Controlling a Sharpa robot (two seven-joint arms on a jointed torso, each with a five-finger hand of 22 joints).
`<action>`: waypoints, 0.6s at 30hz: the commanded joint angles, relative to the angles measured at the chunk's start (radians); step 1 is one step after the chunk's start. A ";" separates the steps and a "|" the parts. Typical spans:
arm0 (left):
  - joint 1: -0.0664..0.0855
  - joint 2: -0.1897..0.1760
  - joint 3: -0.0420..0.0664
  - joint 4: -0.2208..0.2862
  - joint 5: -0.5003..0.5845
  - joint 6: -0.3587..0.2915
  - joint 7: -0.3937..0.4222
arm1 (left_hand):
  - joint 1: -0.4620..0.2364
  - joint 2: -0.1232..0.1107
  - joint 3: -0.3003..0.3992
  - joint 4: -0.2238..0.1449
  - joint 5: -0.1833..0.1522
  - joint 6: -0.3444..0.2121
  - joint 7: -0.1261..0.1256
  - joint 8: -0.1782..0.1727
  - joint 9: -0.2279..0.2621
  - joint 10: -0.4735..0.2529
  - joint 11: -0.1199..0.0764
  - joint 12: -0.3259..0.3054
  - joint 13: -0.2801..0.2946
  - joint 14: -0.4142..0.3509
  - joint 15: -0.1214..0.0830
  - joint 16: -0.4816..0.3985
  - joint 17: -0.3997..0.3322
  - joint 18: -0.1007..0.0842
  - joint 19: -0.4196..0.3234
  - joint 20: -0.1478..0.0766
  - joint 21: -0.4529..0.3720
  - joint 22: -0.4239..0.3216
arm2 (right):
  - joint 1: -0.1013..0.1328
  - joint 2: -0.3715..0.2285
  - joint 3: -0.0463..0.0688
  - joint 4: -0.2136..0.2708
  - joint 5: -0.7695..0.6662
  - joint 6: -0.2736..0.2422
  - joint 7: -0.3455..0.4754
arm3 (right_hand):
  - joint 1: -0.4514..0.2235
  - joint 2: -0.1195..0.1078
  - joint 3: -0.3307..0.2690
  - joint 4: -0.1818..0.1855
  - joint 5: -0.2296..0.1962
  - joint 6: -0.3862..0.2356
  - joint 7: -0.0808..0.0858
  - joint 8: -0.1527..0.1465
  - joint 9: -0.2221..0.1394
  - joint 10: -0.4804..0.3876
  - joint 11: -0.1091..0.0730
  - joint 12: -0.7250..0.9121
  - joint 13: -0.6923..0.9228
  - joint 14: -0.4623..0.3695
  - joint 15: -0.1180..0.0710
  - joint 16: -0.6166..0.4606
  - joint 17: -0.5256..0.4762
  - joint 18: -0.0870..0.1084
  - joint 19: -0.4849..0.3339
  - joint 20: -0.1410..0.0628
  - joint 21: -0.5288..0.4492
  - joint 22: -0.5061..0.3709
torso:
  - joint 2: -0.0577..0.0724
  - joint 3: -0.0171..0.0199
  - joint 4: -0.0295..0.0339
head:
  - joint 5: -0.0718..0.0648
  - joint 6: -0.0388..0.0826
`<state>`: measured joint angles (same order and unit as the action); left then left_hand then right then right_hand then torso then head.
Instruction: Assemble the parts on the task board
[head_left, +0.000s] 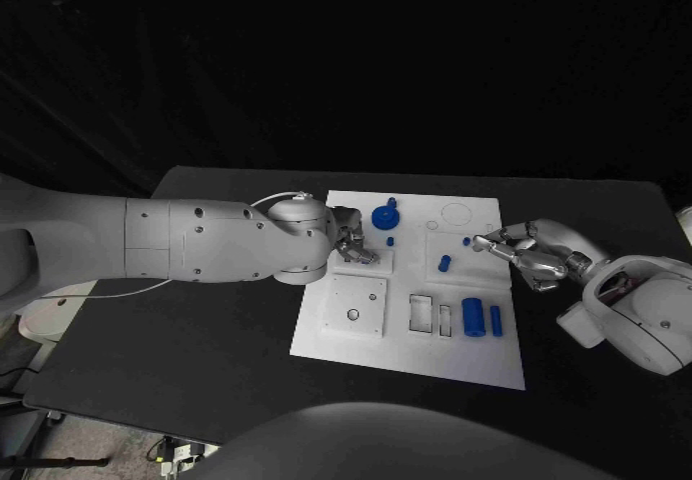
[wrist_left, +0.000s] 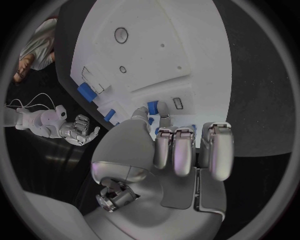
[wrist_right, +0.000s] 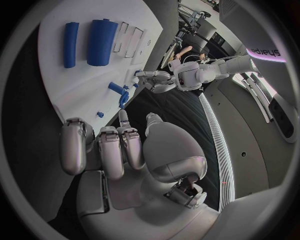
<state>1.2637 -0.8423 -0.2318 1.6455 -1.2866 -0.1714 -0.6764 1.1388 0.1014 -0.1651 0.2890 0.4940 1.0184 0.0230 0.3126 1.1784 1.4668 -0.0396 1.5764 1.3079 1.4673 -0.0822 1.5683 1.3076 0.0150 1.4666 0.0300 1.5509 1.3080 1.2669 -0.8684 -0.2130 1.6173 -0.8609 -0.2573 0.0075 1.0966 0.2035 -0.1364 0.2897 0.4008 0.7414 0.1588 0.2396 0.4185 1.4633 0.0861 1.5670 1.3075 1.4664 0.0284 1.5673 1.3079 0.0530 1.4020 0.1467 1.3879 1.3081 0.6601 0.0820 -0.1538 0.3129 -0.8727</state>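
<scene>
Two blue parts, a thick cylinder (head_left: 473, 316) and a slimmer rod (head_left: 496, 320), lie side by side on the near right portion of the task board (head_left: 411, 350), the white plate on the black table (head_left: 216, 360). Just left of the thick cylinder are rectangular recesses (head_left: 421, 313), and left again a raised square plate with a round hole (head_left: 353, 314).

Beyond the cylinder pair, a short blue peg (head_left: 444, 264) lies at mid-board. The right hand (head_left: 531, 252) reaches over the board's right edge here; its fingertips (head_left: 490, 243) come together well above the board, where a tiny blue piece (head_left: 469, 241) lies. In the right wrist view this hand (wrist_right: 119, 150) has its fingers curled, with the board, the thick cylinder (wrist_right: 102, 41) and the rod (wrist_right: 70, 44) ahead of it.

On the board's left side, level with the peg, the left hand (head_left: 355, 246) holds its bent fingers above the board surface, close to a small blue piece (head_left: 391, 241); any hold on a part is hidden. In the left wrist view this hand (wrist_left: 181, 150) has its fingers folded above the board, blue pieces (wrist_left: 152, 107) showing at their tips.

Farthest along the board, a round blue knob-like part (head_left: 385, 215) stands beyond the left hand, and to its right a circular outline (head_left: 460, 214).
</scene>
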 joint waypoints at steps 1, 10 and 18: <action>-0.001 0.003 0.000 0.000 0.029 0.014 0.004 | 0.016 -0.001 0.001 -0.001 0.022 0.008 0.000 -0.008 -0.001 0.104 0.002 -0.006 0.263 0.104 0.001 0.002 0.263 -0.009 0.089 0.003 -0.004 0.255 | -0.001 0.000 0.000 0.000 -0.007 0.019 -0.002 | 0.010 0.003 -0.004 -0.002 0.003 0.004 0.005 0.002 -0.001 0.107 0.006 0.004 0.263 0.104 0.008 0.003 0.263 0.004 -0.009 -0.001 -0.007 0.187 | 0.000 0.0003 0.0001 | 0.001 0.000; -0.004 0.006 0.000 -0.003 0.049 0.010 0.007 | 0.060 -0.011 0.023 -0.001 0.113 0.014 -0.005 -0.018 0.000 0.104 -0.003 -0.006 0.263 0.104 -0.003 0.002 0.263 -0.009 0.089 0.000 -0.004 0.255 | -0.003 0.001 0.000 -0.002 -0.007 0.020 -0.003 | 0.011 0.004 -0.003 -0.002 0.004 0.004 0.005 0.002 -0.002 0.107 0.007 0.004 0.263 0.104 0.008 0.003 0.263 0.005 -0.012 0.000 -0.010 0.186 | 0.000 -0.0001 0.0005 | 0.001 0.000; -0.005 0.007 0.000 -0.002 0.055 -0.003 0.010 | 0.088 -0.017 0.047 -0.001 0.165 0.019 -0.009 -0.020 0.003 0.104 -0.006 -0.006 0.263 0.104 -0.005 0.002 0.263 -0.009 0.090 -0.003 -0.002 0.255 | -0.004 0.001 -0.001 -0.003 -0.007 0.022 -0.005 | 0.011 0.004 -0.003 -0.002 0.004 0.004 0.005 0.002 -0.002 0.107 0.007 0.004 0.263 0.104 0.008 0.003 0.263 0.005 -0.013 0.000 -0.011 0.185 | 0.000 -0.0008 0.0000 | 0.001 0.000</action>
<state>1.2596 -0.8379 -0.2318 1.6412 -1.2457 -0.1720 -0.6750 1.2170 0.0827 -0.1234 0.2885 0.6561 1.0292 0.0123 0.2970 1.1806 1.4667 -0.0396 1.5764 1.3080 1.4673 -0.0822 1.5683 1.3074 0.0150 1.4666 0.0300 1.5510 1.3079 1.2637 -0.8680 -0.2133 1.6143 -0.8609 -0.2531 0.0038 1.1005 0.2074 -0.1364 0.2897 0.4008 0.7414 0.1588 0.2396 0.4177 1.4633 0.0861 1.5670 1.3075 1.4664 0.0284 1.5673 1.3077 0.0531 1.3947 0.1466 1.3825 1.3079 0.6599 0.0816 -0.1532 0.3143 -0.8727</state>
